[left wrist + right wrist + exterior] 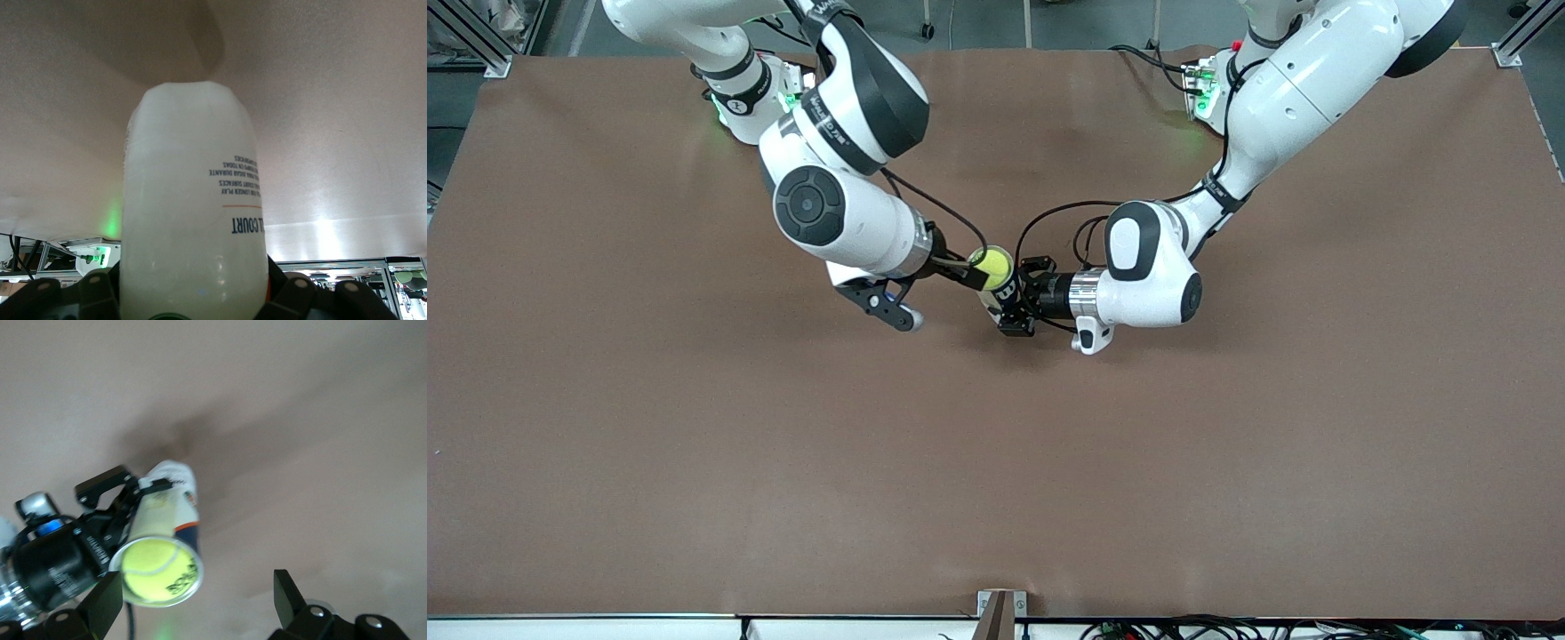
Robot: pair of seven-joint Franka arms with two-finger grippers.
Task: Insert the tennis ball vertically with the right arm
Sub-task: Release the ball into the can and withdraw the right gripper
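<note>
One brown table point(694, 444) — matte, bare

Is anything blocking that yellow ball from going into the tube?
Nothing visible does. The tennis ball already sits in the mouth of the clear ball can, which the left gripper holds upright. The right gripper is open just above it.

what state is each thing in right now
tennis ball: sitting in the mouth of the can, not held by any pincer
can: clear plastic, upright, lidless, clamped by the left pincer
left pincer: shut on the can, holding it above the table
right pincer: open, empty, over the can's mouth
table: brown surface under both arms
</note>
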